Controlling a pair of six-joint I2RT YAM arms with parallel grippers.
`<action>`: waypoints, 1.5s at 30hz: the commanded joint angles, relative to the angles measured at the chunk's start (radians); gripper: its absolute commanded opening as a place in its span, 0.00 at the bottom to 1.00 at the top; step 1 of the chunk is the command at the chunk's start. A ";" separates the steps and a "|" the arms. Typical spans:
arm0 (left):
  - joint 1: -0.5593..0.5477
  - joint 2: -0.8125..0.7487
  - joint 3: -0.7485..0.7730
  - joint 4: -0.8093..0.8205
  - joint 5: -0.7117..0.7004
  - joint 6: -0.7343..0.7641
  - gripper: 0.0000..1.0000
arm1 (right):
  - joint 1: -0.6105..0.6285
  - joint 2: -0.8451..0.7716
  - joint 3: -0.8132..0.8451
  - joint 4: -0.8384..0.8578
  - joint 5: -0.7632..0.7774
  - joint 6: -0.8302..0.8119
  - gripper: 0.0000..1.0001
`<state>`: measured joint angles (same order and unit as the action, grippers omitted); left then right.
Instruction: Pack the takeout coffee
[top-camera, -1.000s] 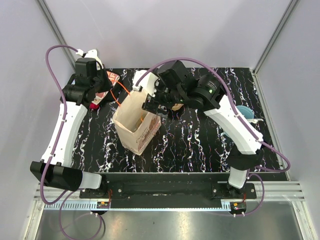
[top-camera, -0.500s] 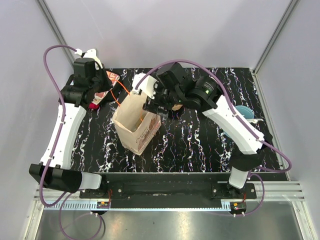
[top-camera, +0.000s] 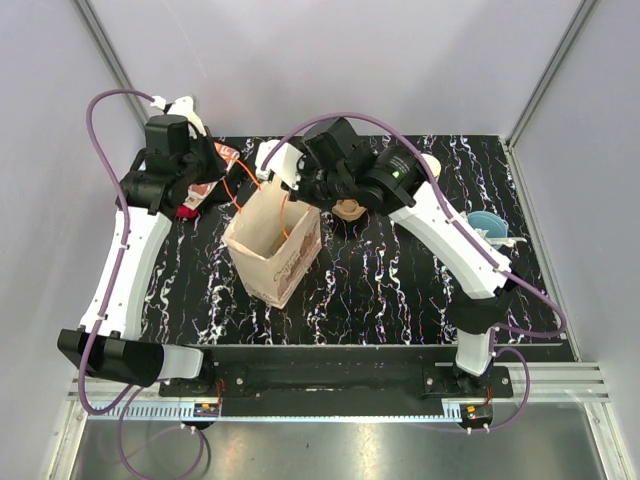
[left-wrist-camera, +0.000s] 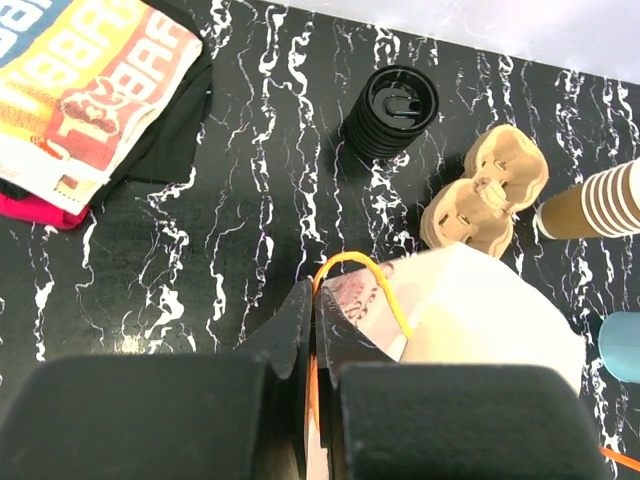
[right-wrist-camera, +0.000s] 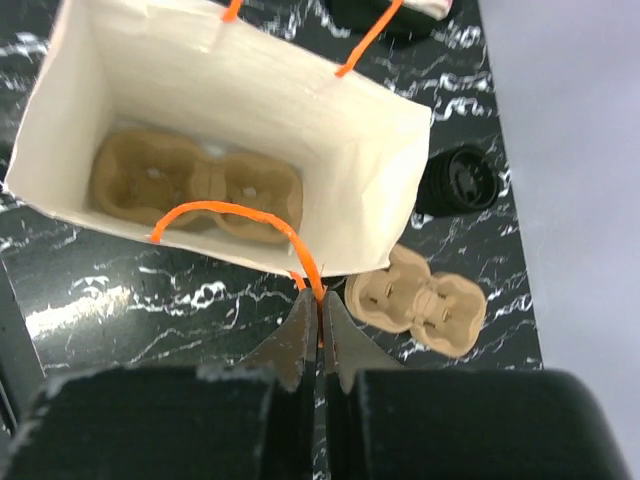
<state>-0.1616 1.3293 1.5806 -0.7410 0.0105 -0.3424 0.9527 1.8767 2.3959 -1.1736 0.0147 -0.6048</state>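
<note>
The left claw (left-wrist-camera: 312, 300) is pinched tight on the left handle (left-wrist-camera: 360, 262) and the right claw (right-wrist-camera: 320, 305) on the right handle (right-wrist-camera: 225, 212), so the paper bag (right-wrist-camera: 300, 110) stands mouth-up between them, with only a pulp carrier (right-wrist-camera: 195, 185) on its floor. The takeout coffee can't be made out for certain in any view, so its bearing and long axis cannot be told. Far and right of the bag the counter (left-wrist-camera: 250, 200) shows a spare carrier (right-wrist-camera: 420, 300), black lids (left-wrist-camera: 392, 108), lidless cups (left-wrist-camera: 595, 200) and a blue container, which is probably the right arm's side.
</note>
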 joint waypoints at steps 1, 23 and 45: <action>0.005 -0.019 0.113 0.039 0.057 0.040 0.00 | -0.002 -0.010 0.149 0.017 -0.064 0.007 0.00; 0.020 0.016 0.093 -0.017 0.023 0.180 0.00 | -0.003 -0.025 -0.040 0.109 -0.085 0.083 0.00; 0.025 -0.044 0.064 0.046 0.063 0.169 0.00 | -0.005 -0.051 -0.067 0.088 -0.125 0.117 0.04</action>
<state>-0.1390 1.2869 1.6577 -0.7414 0.0700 -0.1772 0.9527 1.8328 2.3375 -1.1053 -0.0757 -0.5072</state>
